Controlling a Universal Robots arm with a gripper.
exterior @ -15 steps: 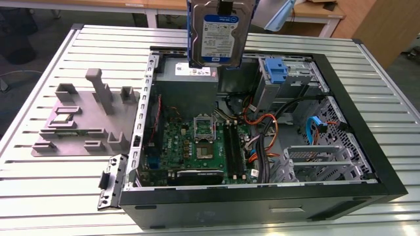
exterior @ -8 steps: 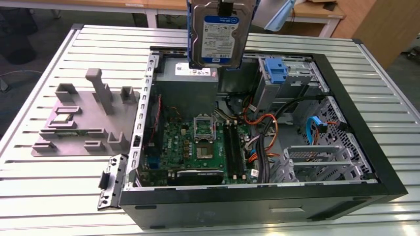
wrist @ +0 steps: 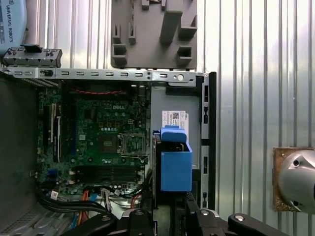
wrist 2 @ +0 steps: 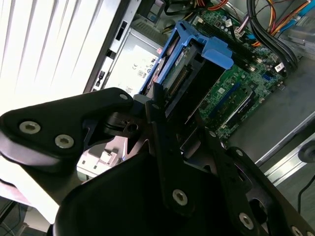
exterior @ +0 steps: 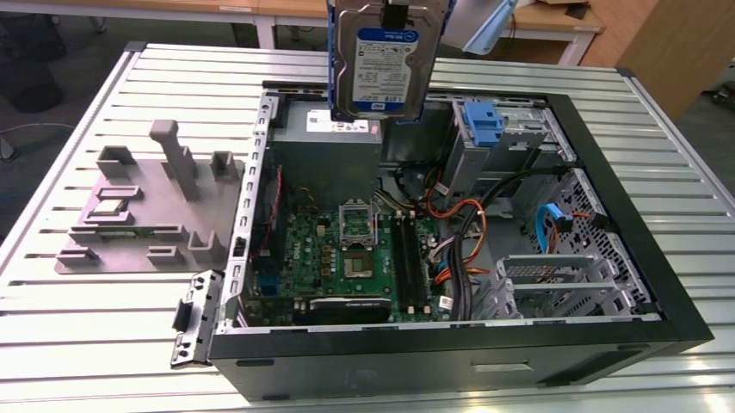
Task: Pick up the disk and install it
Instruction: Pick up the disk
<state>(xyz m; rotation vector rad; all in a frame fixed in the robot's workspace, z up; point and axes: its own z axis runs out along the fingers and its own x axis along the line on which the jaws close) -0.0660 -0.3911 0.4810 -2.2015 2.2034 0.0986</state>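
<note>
**Status.** The pick-up is done and the install is not. The disk (exterior: 379,60) hangs label-outward at the top centre of the exterior view, clear of the counter (exterior: 92,327) and raised above the open computer case (exterior: 643,284). It sits over the rear end of the case, where the grey power-supply box (exterior: 327,129) lies. No part of it touches the case. In both wrist views the claw (wrist: 170,212) is closed narrow on the disk's blue-bracketed edge, carrying its weight.

**Outstanding.** By my judgement the seating in a drive bay remains. The grey drive cage (exterior: 552,284) at the lower right of the exterior view holds no drive.

**Not verifiable.** The frame's top edge cuts off the disk's upper end in the exterior view. In the second wrist view, dark linkages cover the contact between fingers (wrist 2: 156,105) and disk (wrist 2: 194,78), so the depth of grip is unclear. I cannot tell which bay is intended.
</note>
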